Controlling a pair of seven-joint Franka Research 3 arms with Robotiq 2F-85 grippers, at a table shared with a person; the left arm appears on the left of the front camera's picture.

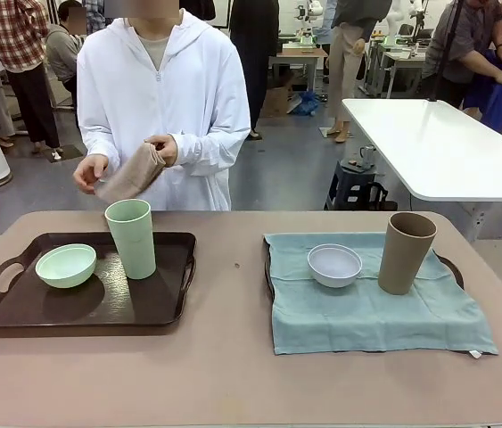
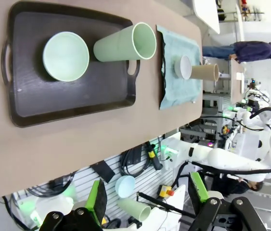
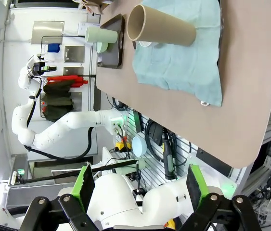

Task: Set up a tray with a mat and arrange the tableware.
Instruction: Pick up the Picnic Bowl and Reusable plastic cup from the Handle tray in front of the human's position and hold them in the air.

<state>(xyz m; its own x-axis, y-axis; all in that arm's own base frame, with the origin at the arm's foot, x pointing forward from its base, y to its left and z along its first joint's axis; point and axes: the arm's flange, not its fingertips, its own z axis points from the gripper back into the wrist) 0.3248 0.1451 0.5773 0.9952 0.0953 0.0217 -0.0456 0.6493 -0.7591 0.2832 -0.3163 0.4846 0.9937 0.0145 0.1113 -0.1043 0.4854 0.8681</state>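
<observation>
The left pincer (image 2: 147, 195) hangs back from the table, jaws apart; well ahead of it a dark tray (image 2: 34, 96) holds the green bowl (image 2: 66, 56) and green cup (image 2: 123, 44). The right pincer (image 3: 139, 186), jaws apart too, faces the blue mat (image 3: 183, 67) bearing the white bowl (image 1: 334, 265) and brown cup (image 3: 161, 30).
</observation>
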